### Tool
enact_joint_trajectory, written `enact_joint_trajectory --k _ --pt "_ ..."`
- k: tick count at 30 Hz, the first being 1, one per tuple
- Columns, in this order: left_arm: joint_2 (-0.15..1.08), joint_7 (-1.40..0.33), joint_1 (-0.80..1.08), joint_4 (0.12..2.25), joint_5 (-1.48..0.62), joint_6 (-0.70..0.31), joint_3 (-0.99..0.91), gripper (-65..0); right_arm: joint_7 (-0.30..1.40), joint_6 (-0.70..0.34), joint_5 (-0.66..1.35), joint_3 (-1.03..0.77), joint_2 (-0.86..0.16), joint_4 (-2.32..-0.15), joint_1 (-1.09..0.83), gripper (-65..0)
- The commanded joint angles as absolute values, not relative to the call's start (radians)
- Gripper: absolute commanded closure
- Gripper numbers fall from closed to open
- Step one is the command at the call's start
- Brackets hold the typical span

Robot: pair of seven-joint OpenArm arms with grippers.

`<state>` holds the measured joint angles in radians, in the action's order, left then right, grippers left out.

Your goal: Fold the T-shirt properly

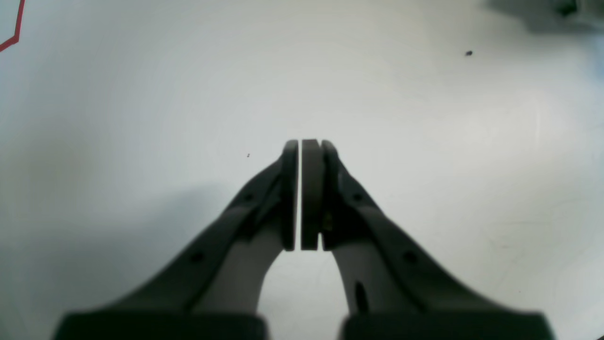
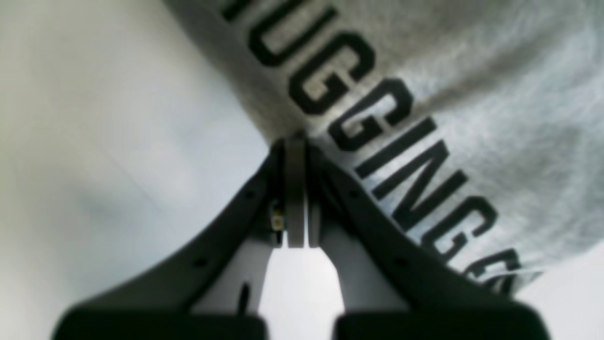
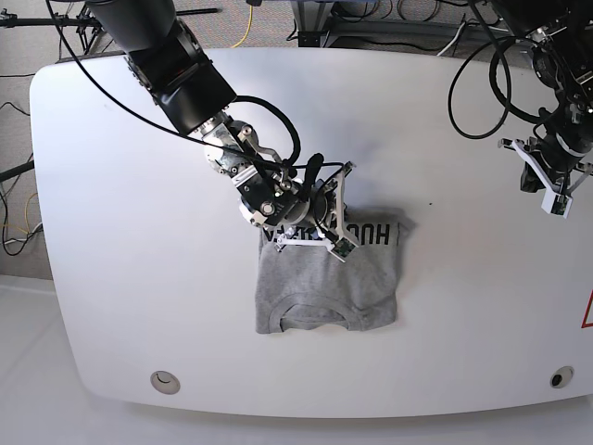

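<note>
The light grey T-shirt (image 3: 329,283) lies in the middle of the white table (image 3: 139,232), its ribbed collar (image 3: 310,311) toward the front edge. A strip with black block lettering (image 3: 371,234) shows along its far edge. My right gripper (image 3: 313,236) is at that far edge. In the right wrist view the right gripper (image 2: 295,139) is shut, its tips pinching the T-shirt (image 2: 472,94) beside the lettering (image 2: 377,127). My left gripper (image 3: 559,199) hangs over bare table at the far right. From the left wrist camera the left gripper (image 1: 300,141) is shut on nothing.
Two round holes (image 3: 165,378) (image 3: 556,378) sit near the table's front corners. A red marking (image 3: 587,311) shows at the right edge, also visible as a red line (image 1: 14,33). Cables (image 3: 477,83) trail over the far side of the table.
</note>
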<state>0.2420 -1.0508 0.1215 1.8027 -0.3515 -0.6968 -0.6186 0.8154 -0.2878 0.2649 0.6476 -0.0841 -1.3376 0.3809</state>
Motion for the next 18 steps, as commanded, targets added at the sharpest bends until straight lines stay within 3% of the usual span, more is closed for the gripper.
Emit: enact_joint_trajectory --k 1,8,18 --pt "0.26 -1.032 0.111 1.819 -0.364 -0.698 -0.624 0.0 0.822 -0.286 0.297 0.641 -0.128 -1.425 0.383 0.0" --pt "0.3 -1.035 0.145 1.824 -0.364 -0.698 -0.656 0.0 0.921 -0.282 0.326 0.521 -0.205 -1.635 0.295 0.0" --pt "0.36 -1.036 0.239 1.824 -0.364 -0.698 -0.74 0.0 1.024 -0.283 0.183 0.291 -0.346 -1.827 0.124 0.0"
